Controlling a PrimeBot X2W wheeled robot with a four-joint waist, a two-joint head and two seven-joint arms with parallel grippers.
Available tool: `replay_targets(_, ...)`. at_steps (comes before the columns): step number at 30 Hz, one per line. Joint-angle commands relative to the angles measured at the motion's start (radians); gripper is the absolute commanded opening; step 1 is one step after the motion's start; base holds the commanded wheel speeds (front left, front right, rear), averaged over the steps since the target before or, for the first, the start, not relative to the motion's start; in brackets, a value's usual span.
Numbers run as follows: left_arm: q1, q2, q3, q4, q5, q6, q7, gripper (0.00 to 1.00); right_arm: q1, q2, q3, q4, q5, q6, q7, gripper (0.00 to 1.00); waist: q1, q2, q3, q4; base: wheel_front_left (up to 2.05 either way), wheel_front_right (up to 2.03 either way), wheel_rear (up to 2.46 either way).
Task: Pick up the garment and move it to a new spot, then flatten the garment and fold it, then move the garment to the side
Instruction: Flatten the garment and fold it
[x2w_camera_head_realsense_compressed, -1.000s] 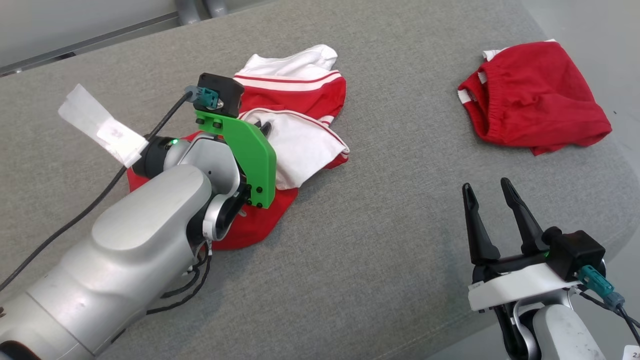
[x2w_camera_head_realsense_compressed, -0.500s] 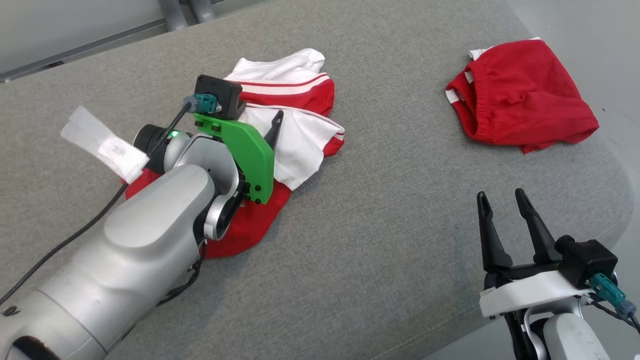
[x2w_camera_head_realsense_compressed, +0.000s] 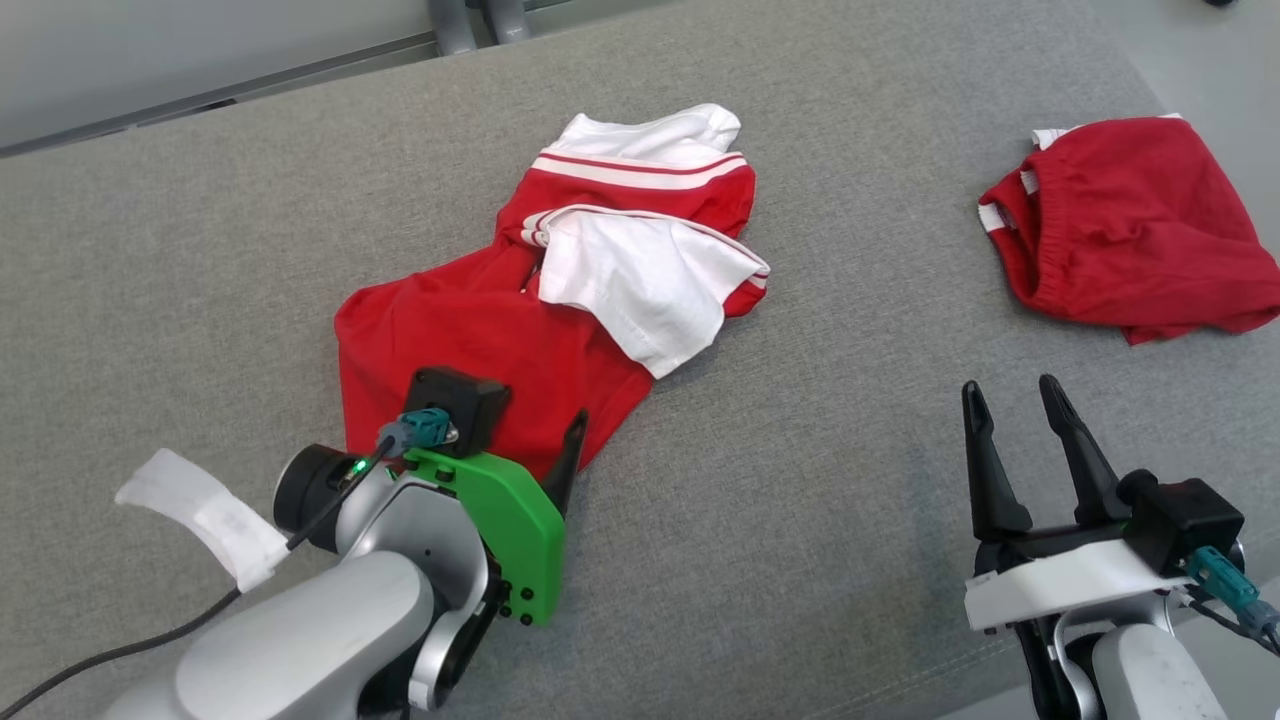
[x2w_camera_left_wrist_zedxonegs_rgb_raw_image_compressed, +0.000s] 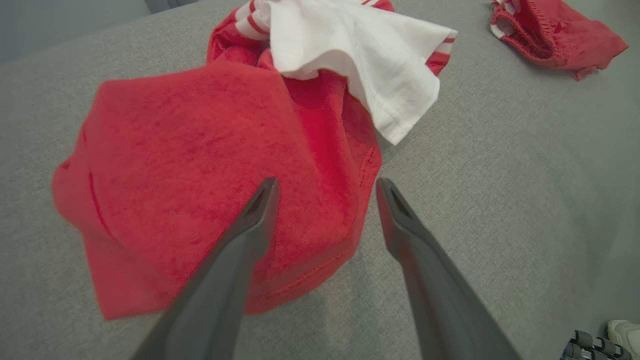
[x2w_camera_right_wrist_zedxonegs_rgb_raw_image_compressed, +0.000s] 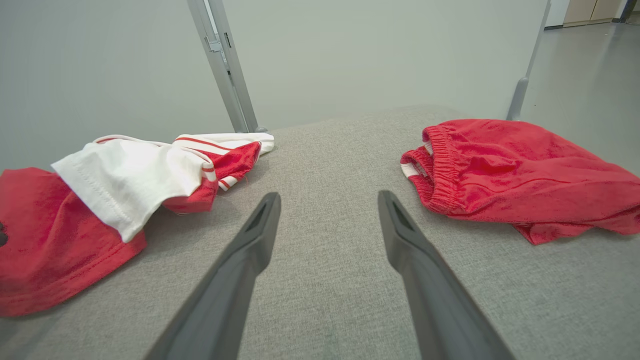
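Garment (x2w_camera_head_realsense_compressed: 480, 330) sits crumpled on the grey cushion (x2w_camera_head_realsense_compressed: 800, 450), white sleeve flopped over the red body. Your left gripper (x2w_camera_left_wrist_zedxonegs_rgb_raw_image_compressed: 327, 185) is spread wide, holding nothing, 1 finger over the red hem, the other over bare grey. Right gripper (x2w_camera_right_wrist_zedxonegs_rgb_raw_image_compressed: 327, 200) is wide and empty too, well apart from the red shorts (x2w_camera_head_realsense_compressed: 1130, 230).

This looks like a bare robotics lab: beyond the right gripper (x2w_camera_right_wrist_zedxonegs_rgb_raw_image_compressed: 327, 197)'s fingers (x2w_camera_right_wrist_zedxonegs_rgb_raw_image_compressed: 250, 250) a grey fabric-covered table (x2w_camera_right_wrist_zedxonegs_rgb_raw_image_compressed: 320, 160) meets a plain pale wall (x2w_camera_right_wrist_zedxonegs_rgb_raw_image_compressed: 375, 50), with slim metal posts (x2w_camera_right_wrist_zedxonegs_rgb_raw_image_compressed: 227, 65) and a smooth grey floor (x2w_camera_right_wrist_zedxonegs_rgb_raw_image_compressed: 585, 75) to their right.
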Motion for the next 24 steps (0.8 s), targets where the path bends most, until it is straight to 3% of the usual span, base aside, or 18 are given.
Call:
replay_targets(1,0.02,-0.019,0.003,0.009,-0.016,0.005,0.0,1.0,-0.021,-0.002,0.002,-0.006,-0.006,0.0,-0.003,1.0,0.0,0.0116,0.014,0.01,0.0,0.0,0.0)
replay_targets(8,0.015,-0.087,-0.01,0.135,-0.018,-0.018,0.004,1.0,-0.043,-0.002,0.014,-0.006,-0.005,0.0,-0.003,1.0,0.0,0.0116,0.042,-0.013,0.0,0.0,0.0)
replay_targets(13,0.005,-0.098,-0.02,0.246,0.003,-0.035,0.002,1.0,-0.03,-0.002,0.013,0.002,0.009,0.0,-0.003,1.0,0.0,0.0116,0.052,-0.04,0.0,0.0,0.0)
replay_targets(14,0.006,-0.099,-0.019,0.268,0.0,-0.035,-0.001,0.75,-0.028,-0.002,0.013,0.003,0.009,0.0,-0.003,1.0,0.0,0.0116,0.052,-0.044,0.0,0.0,0.0)
replay_targets(16,0.007,-0.093,-0.024,0.296,0.004,-0.052,0.004,0.09,-0.021,-0.002,0.01,0.003,0.011,0.0,-0.003,1.0,0.0,0.0116,0.049,-0.051,0.0,0.0,0.0)
replay_targets(17,0.014,-0.091,-0.025,0.301,-0.004,-0.061,0.007,0.0,-0.018,-0.002,0.007,0.003,0.012,0.0,-0.003,1.0,0.0,0.0116,0.046,-0.052,0.0,0.0,0.0)
replay_targets(24,0.025,0.0,-0.027,0.162,-0.025,-0.109,0.056,0.0,0.005,-0.002,-0.017,0.002,0.008,0.0,-0.003,1.0,0.0,0.0116,0.015,-0.038,0.0,0.0,0.0)
